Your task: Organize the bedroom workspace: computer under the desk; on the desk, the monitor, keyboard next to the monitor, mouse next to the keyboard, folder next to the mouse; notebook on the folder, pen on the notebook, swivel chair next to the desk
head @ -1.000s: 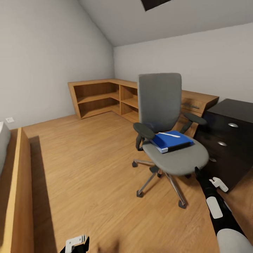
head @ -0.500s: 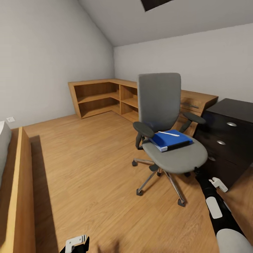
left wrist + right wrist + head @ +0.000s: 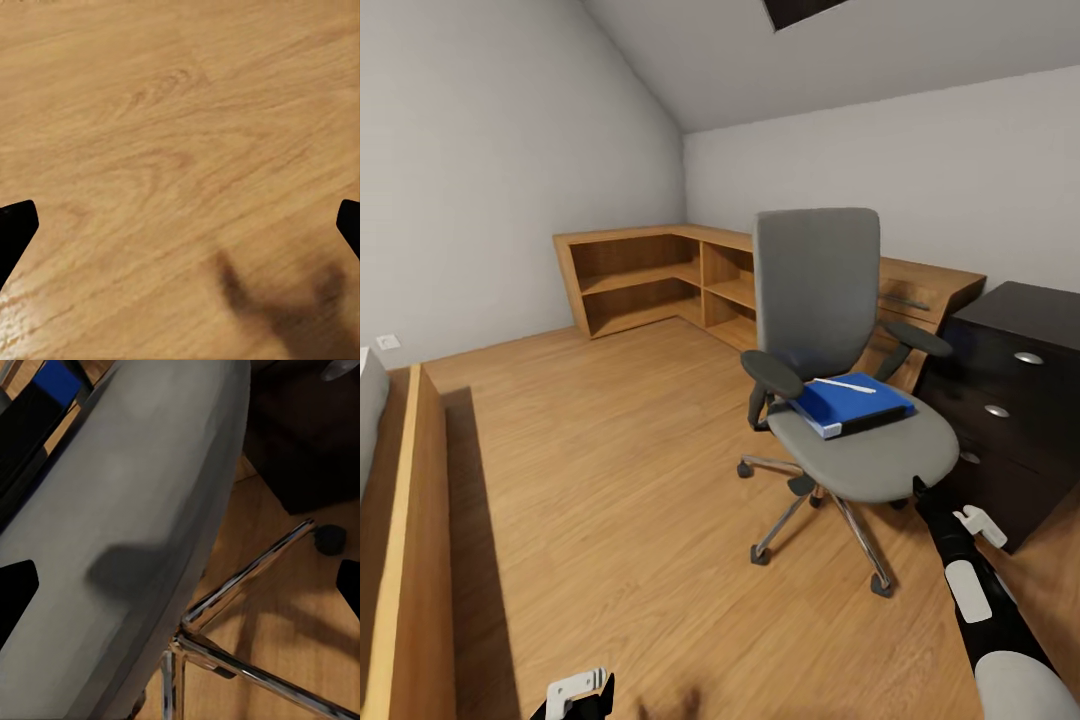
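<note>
Head view: grey upholstered swivel chair (image 3: 830, 340) with black armrests and a chrome five-star base on casters stands on the light wood plank floor (image 3: 610, 480), backrest upright. A flat bright blue folder (image 3: 850, 403) with white page edges lies on the chair seat, toward the seat's rear edge and its left armrest. A thin white pen (image 3: 845, 384) lies across the top of the folder, near the folder's back edge. Whether a notebook sits between pen and folder: cannot tell.

Just beside the chair, on its right-armrest side, stands the black drawer block of the desk (image 3: 1010, 400), with round silver knobs on the drawer fronts. Behind the chair a light wooden shelf-and-drawer unit (image 3: 660, 275) runs along the two walls and meets in the room corner. A wooden bed frame edge (image 3: 415, 520) runs along the left edge of the view.

Right gripper (image 3: 180, 577): arm extended toward the front edge of the chair seat. In the right wrist view both dark fingertips sit at opposite borders, so jaws spread wide, nothing between them. That view looks at the grey seat's rim, the chrome base spokes and one caster.

Left gripper (image 3: 180, 225): hangs low above bare floor. Left wrist view shows fingertips at opposite borders, jaws wide apart, holding nothing.
</note>
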Controlling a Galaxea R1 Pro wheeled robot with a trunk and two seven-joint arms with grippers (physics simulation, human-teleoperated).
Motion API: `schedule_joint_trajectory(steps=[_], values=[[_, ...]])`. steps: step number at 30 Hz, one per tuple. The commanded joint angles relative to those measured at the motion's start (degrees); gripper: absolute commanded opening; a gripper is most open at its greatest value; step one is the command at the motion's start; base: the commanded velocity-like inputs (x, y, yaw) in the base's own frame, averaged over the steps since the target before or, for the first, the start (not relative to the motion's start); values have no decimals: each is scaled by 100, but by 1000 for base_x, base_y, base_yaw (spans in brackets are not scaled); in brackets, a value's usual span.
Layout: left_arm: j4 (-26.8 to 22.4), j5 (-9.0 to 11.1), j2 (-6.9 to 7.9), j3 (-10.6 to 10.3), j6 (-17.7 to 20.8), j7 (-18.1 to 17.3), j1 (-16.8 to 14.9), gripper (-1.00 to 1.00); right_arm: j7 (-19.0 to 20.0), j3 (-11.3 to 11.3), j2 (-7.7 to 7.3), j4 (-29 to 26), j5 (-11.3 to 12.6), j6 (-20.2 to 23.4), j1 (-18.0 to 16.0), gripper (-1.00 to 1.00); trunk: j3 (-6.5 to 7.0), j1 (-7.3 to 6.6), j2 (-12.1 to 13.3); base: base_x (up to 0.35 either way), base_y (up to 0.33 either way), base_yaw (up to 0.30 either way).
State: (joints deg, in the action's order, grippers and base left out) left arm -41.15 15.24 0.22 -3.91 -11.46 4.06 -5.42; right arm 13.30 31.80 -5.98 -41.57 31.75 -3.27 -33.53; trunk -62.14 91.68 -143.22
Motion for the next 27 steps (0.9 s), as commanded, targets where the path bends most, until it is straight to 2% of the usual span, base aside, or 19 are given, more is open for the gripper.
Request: schedule_joint_trajectory(steps=[1,8,20,27], values=[[2,31,5,-31,-23,42,-3,100,42,7,0,9,60,-7,-4,100,-5,0,-2,147,1,0],[2,25,5,-31,-23,42,-3,100,42,10,0,5,60,-7,-4,100,-5,0,-2,228,0,0],[5,23,-2,-31,-30,42,-3,100,42,4,0,9,60,-6,-4,100,-5,0,-2,58,0,3],[2,23,-4,-31,-32,45,-3,100,42,2,0,9,60,-2,-4,100,-5,0,-2,12,0,121]])
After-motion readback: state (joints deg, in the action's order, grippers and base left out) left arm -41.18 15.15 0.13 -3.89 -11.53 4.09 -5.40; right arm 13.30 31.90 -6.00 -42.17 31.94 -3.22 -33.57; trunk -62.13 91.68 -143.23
